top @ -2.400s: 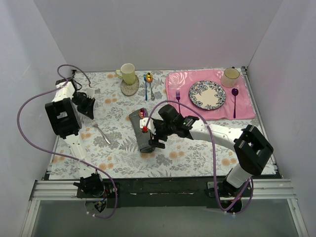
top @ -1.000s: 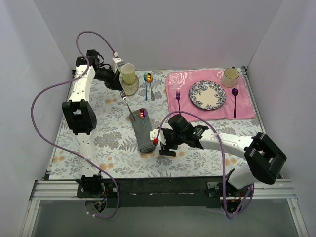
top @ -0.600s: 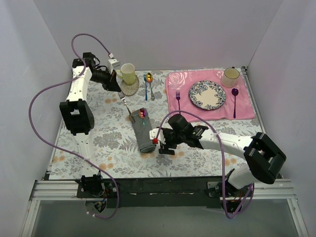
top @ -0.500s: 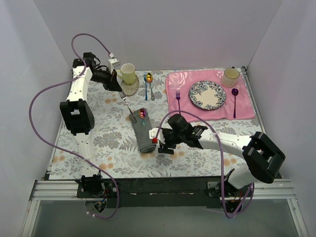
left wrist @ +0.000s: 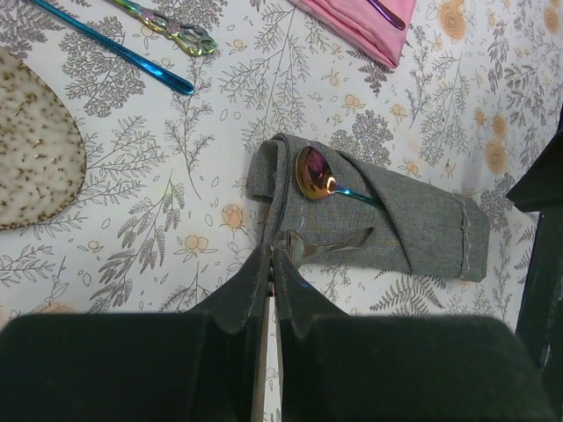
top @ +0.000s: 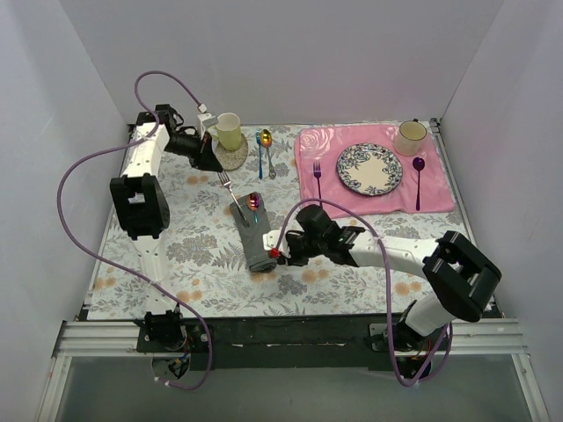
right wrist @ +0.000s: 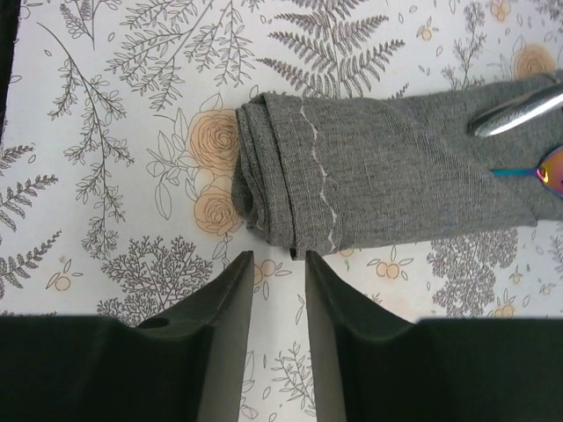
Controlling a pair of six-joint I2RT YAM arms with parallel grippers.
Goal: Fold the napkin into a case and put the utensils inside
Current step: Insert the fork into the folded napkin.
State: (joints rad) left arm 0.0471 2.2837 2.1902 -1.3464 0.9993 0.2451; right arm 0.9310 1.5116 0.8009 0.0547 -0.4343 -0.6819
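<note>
The napkin (left wrist: 413,224) is seen folded into a long case, laid flat near the middle of the flowered worktop (right wrist: 114,132). The spoon (left wrist: 313,172) is tucked into one end, with its bowl exposed. The fork (left wrist: 330,243) is gripped near its head in the closed left claw (left wrist: 273,255), and its handle reaches that same end beside the spoon. The right claw (right wrist: 277,268) is held low at the opposite, folded end, its fingers parted by a narrow gap. Nothing is gripped between them.
</note>
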